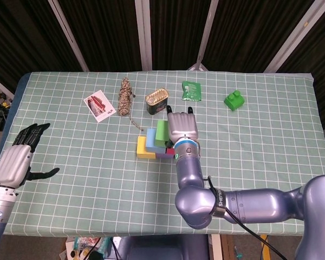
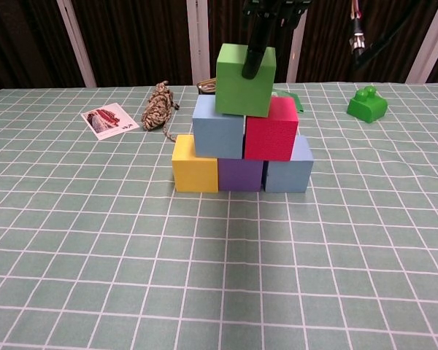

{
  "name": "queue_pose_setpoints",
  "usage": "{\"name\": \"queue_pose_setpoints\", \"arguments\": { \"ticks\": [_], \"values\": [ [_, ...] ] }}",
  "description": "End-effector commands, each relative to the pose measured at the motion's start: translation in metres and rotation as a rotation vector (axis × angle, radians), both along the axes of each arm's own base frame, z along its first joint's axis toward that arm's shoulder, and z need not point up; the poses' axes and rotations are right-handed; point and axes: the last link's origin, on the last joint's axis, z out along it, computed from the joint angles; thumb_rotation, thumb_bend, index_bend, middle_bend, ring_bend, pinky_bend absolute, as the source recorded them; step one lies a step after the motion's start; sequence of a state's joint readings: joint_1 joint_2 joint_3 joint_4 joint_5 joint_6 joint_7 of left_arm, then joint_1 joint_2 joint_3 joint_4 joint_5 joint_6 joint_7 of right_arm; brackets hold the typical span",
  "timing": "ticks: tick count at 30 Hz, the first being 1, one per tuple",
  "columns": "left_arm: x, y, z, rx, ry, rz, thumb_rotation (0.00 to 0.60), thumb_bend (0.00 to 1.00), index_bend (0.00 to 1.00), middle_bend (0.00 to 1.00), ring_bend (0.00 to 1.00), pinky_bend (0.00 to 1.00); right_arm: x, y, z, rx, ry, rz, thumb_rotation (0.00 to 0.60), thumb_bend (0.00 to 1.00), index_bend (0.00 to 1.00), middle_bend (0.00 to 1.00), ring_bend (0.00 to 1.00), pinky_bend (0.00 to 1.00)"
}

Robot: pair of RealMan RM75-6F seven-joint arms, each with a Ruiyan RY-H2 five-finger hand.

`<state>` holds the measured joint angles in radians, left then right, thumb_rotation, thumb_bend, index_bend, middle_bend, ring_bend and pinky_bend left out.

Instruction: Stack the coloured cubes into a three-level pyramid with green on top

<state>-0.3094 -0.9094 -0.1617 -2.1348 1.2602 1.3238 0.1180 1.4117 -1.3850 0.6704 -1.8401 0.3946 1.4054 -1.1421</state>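
In the chest view the pyramid stands mid-table: a yellow cube (image 2: 195,173), a purple cube (image 2: 240,175) and a blue cube (image 2: 288,175) form the base. A light blue cube (image 2: 218,136) and a red cube (image 2: 269,138) lie on them. The green cube (image 2: 244,80) sits on top, slightly tilted. My right hand (image 2: 260,29) comes down from above and grips it, one dark finger across its front face. From the head view the right hand (image 1: 182,128) covers the stack's right side, next to the green cube (image 1: 162,131). My left hand (image 1: 19,160) hovers open at the table's left edge, far off.
Behind the stack lie a tin can (image 1: 156,101), a braided rope bundle (image 1: 125,96), a picture card (image 1: 99,105) and a green packet (image 1: 192,90). A green toy brick (image 1: 234,100) sits at the back right.
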Motion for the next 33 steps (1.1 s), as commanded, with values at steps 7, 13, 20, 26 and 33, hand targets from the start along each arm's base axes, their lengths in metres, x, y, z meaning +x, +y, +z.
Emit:
{"name": "queue_pose_setpoints", "arguments": {
  "ticks": [7, 13, 20, 26, 33],
  "values": [
    [0.0001, -0.0001, -0.0002, 0.002, 0.003, 0.000, 0.600, 0.07, 0.05, 0.07, 0.02, 0.03, -0.0022, -0.0013, 0.0004, -0.001, -0.002, -0.005, 0.600, 0.29, 0.00, 0.43, 0.28, 0.00],
    [0.0003, -0.0001, -0.0009, 0.000, 0.006, 0.000, 0.600, 0.07, 0.05, 0.07, 0.02, 0.03, -0.0043, -0.0012, -0.0005, 0.002, -0.002, -0.012, 0.600, 0.29, 0.00, 0.43, 0.28, 0.00],
    [0.0001, -0.0001, -0.0013, 0.000, 0.006, 0.001, 0.600, 0.07, 0.05, 0.07, 0.02, 0.02, -0.0043, -0.0009, -0.0020, 0.004, 0.004, -0.013, 0.600, 0.29, 0.00, 0.43, 0.28, 0.00],
    [-0.0001, 0.0003, -0.0014, 0.000, 0.006, 0.002, 0.600, 0.07, 0.05, 0.07, 0.02, 0.02, -0.0025, -0.0004, -0.0024, 0.005, 0.004, -0.010, 0.600, 0.29, 0.00, 0.43, 0.28, 0.00],
    [0.0002, 0.0000, -0.0012, -0.002, 0.006, 0.002, 0.600, 0.07, 0.05, 0.07, 0.02, 0.02, -0.0016, 0.0005, -0.0025, 0.005, 0.005, -0.007, 0.600, 0.29, 0.00, 0.43, 0.28, 0.00]
  ]
}}
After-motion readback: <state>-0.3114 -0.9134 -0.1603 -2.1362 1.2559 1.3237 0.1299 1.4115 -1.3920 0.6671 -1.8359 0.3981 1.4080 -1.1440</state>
